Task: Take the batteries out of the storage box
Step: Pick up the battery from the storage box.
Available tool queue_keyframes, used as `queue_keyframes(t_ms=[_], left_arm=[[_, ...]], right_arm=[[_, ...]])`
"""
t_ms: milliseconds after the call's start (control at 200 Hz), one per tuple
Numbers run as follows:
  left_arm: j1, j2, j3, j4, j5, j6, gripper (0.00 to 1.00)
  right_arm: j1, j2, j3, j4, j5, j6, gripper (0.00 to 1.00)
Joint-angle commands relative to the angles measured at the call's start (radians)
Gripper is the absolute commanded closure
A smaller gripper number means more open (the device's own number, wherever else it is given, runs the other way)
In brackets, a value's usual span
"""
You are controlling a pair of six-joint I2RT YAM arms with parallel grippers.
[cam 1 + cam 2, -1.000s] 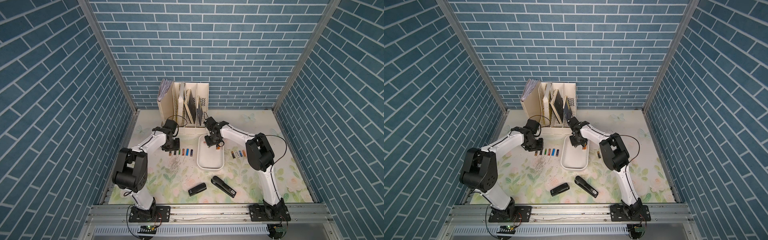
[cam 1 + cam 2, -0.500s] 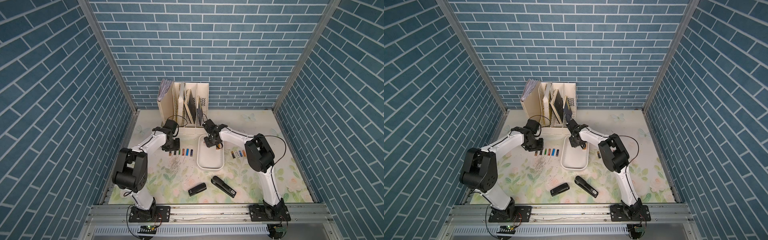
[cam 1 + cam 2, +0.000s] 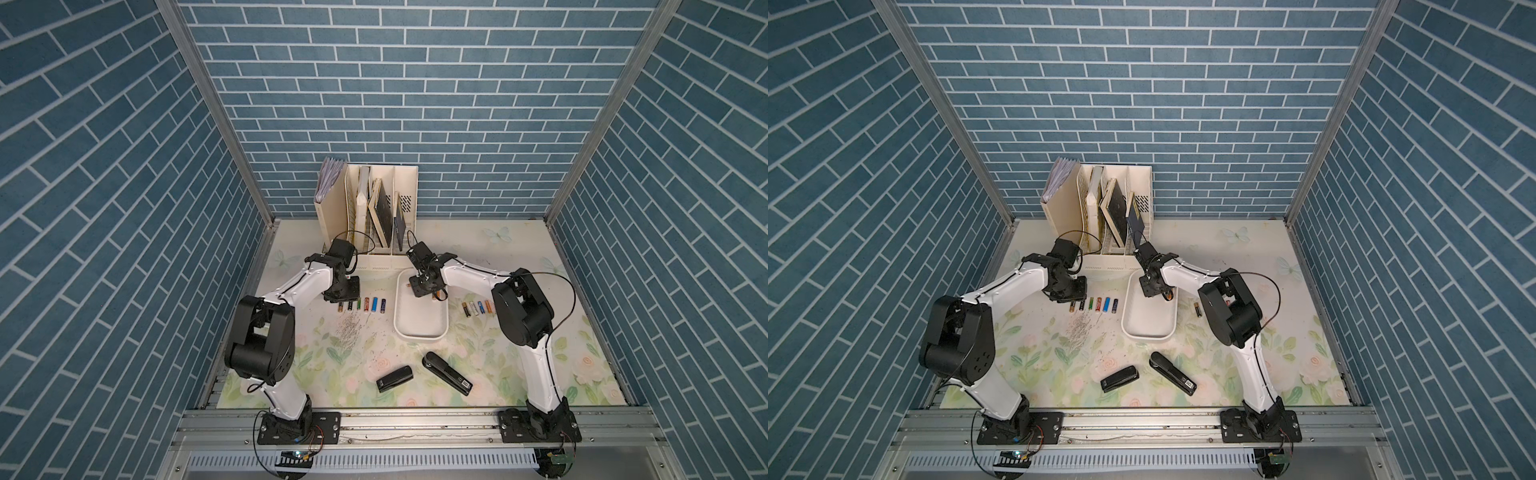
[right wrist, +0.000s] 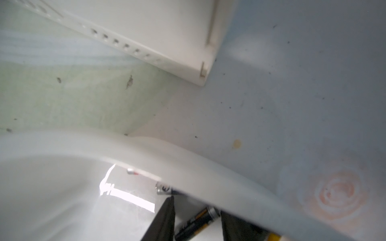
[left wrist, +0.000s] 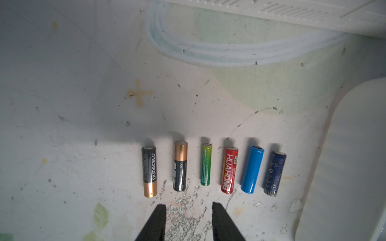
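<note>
A black-and-gold battery and a cell or two lie in the storage box's far corner, its floor otherwise bare. The right gripper has edged over it, jaws parted astride it, unclamped: few pickups remain. The left gripper hangs parted, empty, beside six batteries on the table.

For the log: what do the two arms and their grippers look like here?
The left arm and right arm are alike: smooth white link shells between bulky black joint housings, bolted to black base plates. A thin black cable loops off each. The left gripper and right gripper end in plain black tapered fingers.
</note>
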State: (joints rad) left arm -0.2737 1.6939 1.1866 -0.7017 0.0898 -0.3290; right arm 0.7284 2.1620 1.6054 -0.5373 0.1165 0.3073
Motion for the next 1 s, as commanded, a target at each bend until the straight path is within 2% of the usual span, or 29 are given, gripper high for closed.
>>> queue_keyframes(t_ms=[0, 380, 520, 720, 905, 995], left_arm=[[-0.007, -0.019, 0.007, -0.019, -0.013, 0.001, 0.58], [-0.012, -0.015, 0.021, -0.025, -0.013, 0.001, 0.58], [-0.013, -0.015, 0.019, -0.027, -0.013, 0.0, 0.58], [-0.015, -0.016, 0.018, -0.025, -0.013, 0.001, 0.58], [-0.016, -0.017, 0.013, -0.025, -0.013, 0.001, 0.58], [-0.016, -0.018, 0.015, -0.027, -0.013, 0.001, 0.58]], right_arm=[[0.009, -0.042, -0.02, -0.018, 0.008, 0.002, 0.6], [0.015, -0.049, -0.043, -0.024, -0.01, 0.003, 0.56], [0.015, -0.049, -0.051, -0.018, -0.026, 0.004, 0.6], [0.016, -0.054, -0.054, -0.016, -0.048, 0.003, 0.75], [0.015, -0.06, -0.061, -0.022, -0.055, 0.003, 0.78], [0.014, -0.063, -0.063, -0.026, -0.055, 0.006, 0.73]])
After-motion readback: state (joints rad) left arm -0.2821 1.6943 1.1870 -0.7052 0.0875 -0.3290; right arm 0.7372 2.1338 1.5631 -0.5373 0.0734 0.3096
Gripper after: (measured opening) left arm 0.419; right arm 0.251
